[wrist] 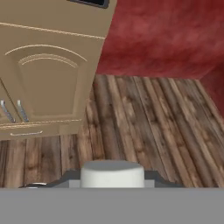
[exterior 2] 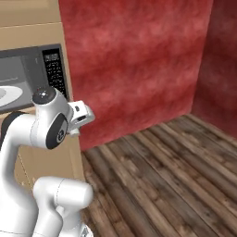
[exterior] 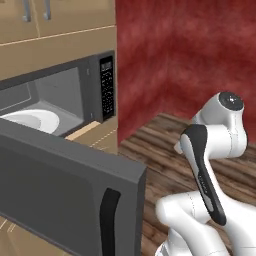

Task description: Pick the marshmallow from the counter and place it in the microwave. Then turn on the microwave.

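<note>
The wide dark grey built-in microwave (exterior: 75,95) stands open, so its cavity mouth is free from the front. Its dark grey door (exterior: 65,200) with the black vertical handle (exterior: 109,220) swings out from the left side of the microwave and blocks an approach from that side. A white round plate (exterior: 32,120) covers the cavity floor. Right of the microwave, the brown plank floor (exterior 2: 162,162) lies bare up to the mottled red wall (exterior 2: 134,60). Tan wooden cabinets (wrist: 43,83) close off the space below the microwave.
</note>
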Tool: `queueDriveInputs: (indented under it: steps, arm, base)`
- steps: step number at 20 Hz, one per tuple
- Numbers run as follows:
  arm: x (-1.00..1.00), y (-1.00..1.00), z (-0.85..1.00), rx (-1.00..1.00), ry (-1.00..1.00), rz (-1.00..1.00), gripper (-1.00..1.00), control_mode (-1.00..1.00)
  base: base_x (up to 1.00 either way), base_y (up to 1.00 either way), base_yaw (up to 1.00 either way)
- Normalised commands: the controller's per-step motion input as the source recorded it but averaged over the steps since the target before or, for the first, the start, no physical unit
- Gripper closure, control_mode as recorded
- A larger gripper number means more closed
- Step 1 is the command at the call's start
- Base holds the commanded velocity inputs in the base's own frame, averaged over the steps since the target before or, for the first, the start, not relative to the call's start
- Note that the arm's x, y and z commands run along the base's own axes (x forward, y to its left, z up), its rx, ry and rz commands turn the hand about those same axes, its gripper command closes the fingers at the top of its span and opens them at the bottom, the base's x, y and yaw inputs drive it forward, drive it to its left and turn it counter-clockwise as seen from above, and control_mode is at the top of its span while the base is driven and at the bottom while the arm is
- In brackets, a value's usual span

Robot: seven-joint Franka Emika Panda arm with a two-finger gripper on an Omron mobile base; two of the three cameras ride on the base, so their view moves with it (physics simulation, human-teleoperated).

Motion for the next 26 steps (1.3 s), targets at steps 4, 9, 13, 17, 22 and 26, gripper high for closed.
queueDriveInputs:
  steps: [4, 9, 13, 17, 22, 26]
  arm:
    - [0.0, 0.0, 0.0, 0.0, 0.0, 0.0, 1.0, 1.0]
    - [0.0, 0.0, 0.0, 0.0, 0.0, 0.0, 1.0, 1.0]
    - [0.0, 0.0, 0.0, 0.0, 0.0, 0.0, 1.0, 1.0]
    - [0.0, 0.0, 0.0, 0.0, 0.0, 0.0, 1.0, 1.0]
    - [0.0, 0.0, 0.0, 0.0, 0.0, 0.0, 1.0, 1.0]
    - [0.0, 0.0, 0.0, 0.0, 0.0, 0.0, 1.0, 1.0]
  base:
    - [-0.06, 0.22, 0.27]
    - [0.0, 0.03, 0.27]
    - [0.01, 0.0, 0.29]
    - [0.0, 0.0, 0.31]
    - [0.0, 0.0, 0.31]
    - [0.0, 0.0, 0.31]
